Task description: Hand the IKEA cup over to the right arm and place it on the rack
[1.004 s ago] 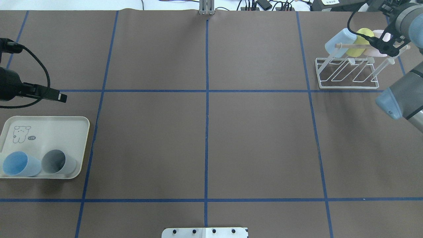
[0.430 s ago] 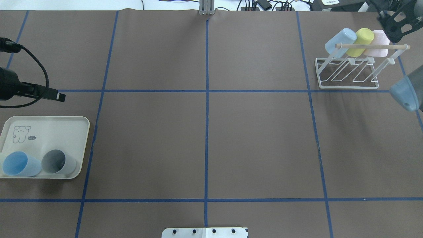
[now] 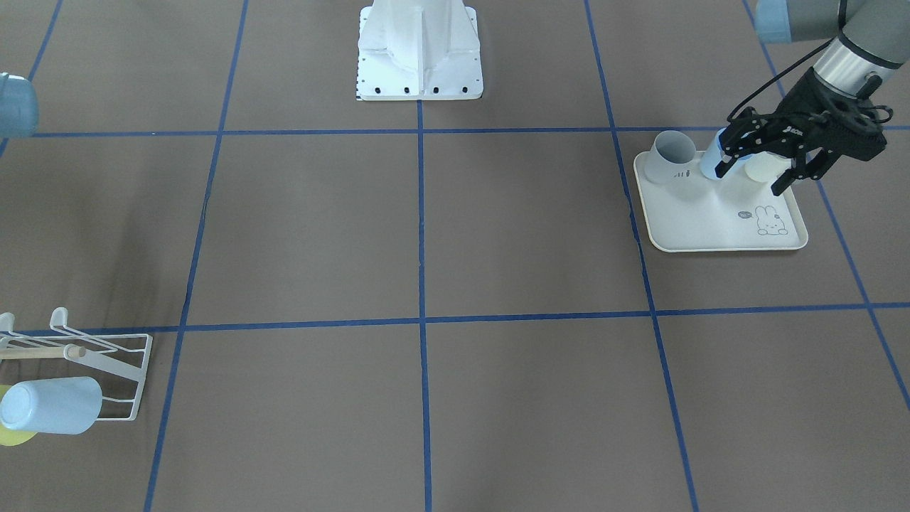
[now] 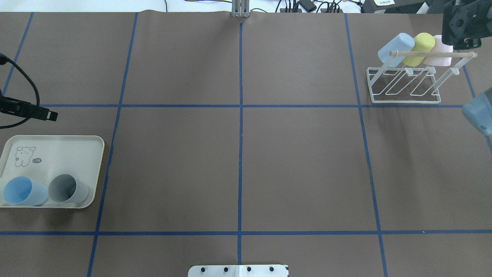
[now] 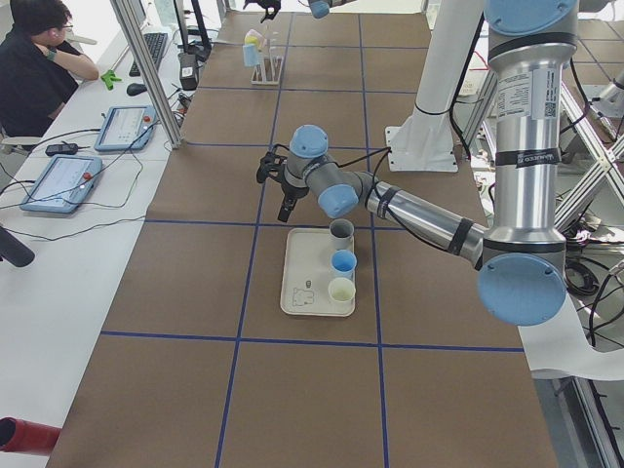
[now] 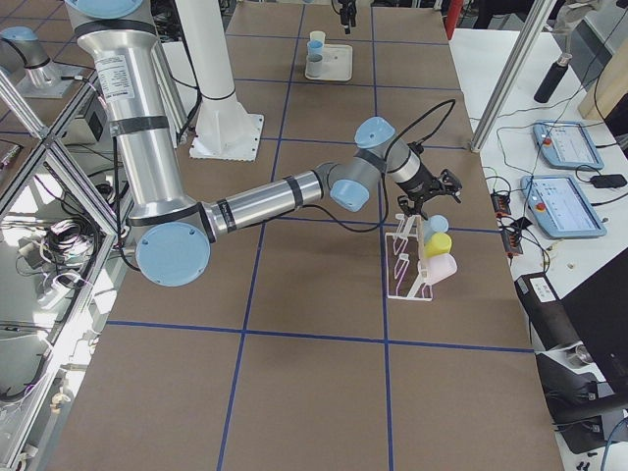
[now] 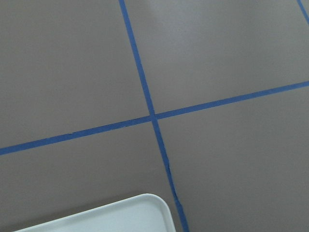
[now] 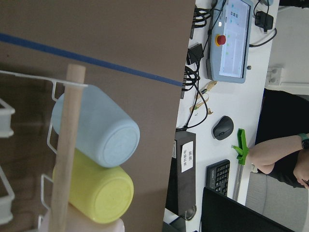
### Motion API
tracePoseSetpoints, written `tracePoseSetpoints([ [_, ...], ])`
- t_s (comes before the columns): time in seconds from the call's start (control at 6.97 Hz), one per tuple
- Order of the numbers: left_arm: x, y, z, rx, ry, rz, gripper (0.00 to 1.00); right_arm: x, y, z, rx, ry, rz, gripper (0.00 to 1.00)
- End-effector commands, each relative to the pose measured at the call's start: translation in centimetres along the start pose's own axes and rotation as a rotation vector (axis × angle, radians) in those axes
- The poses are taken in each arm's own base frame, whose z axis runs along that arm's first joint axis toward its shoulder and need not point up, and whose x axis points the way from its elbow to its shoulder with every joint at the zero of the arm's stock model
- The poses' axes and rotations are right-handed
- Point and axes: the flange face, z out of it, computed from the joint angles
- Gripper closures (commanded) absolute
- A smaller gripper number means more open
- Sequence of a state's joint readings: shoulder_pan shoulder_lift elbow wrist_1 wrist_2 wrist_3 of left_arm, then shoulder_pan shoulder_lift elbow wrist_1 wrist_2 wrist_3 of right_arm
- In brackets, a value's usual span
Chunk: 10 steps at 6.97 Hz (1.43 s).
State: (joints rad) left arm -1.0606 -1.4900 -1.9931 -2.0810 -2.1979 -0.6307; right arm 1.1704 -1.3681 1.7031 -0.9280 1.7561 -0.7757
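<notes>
- Three cups are already hanging tilted on the rack (image 4: pixel 405 102), side by side behind its wooden dowel (image 4: pixel 430 54): a light blue cup (image 4: pixel 396 48), a yellow cup (image 4: pixel 421 48) and a pink cup (image 4: pixel 440 57).
- Three more are sitting in the tray (image 4: pixel 57 154) on the robot's left: a grey cup (image 4: pixel 69 188), a blue cup (image 4: pixel 24 191) and a cream cup (image 5: pixel 340 291) (the cream one is falling outside the overhead view).
- The left gripper (image 3: pixel 748 183) is moving over the table just past the tray's far edge, jaws spread, carrying nothing and touching no cup.
- The right gripper (image 4: pixel 463 36) is hanging near the rack's pink-cup end. Its wrist view is showing no cup between the jaws, and I cannot tell whether they are spread or closed.
- The job is looking roughly half done. For the next cup, the left gripper is already moving to pick from the tray; handing over mid-table and hanging on the rack are both waiting.
</notes>
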Motion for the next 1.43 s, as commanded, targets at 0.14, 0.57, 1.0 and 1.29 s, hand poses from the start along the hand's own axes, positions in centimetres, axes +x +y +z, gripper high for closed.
tracePoseSetpoints([
  [0.14,-3.8,3.7,-0.5,-0.030,-0.046,-0.009,0.00,-2.6,-4.6,-2.8,0.153,-0.154,0.538,0.01],
  [0.57,-8.3,10.3,-1.2,-0.010,-0.106,-0.025,0.00,-7.9,-9.1,-3.8,0.191,-0.288,0.590,0.02],
  [1.0,-14.4,15.5,0.9,0.004,-0.179,-0.022,0.00,-12.1,-12.8,-4.3,0.203,-0.386,0.662,0.02],
  [1.29,-17.0,17.6,2.4,0.027,-0.156,-0.025,0.00,-13.3,-13.9,-4.1,0.204,-0.411,0.663,0.02],
])
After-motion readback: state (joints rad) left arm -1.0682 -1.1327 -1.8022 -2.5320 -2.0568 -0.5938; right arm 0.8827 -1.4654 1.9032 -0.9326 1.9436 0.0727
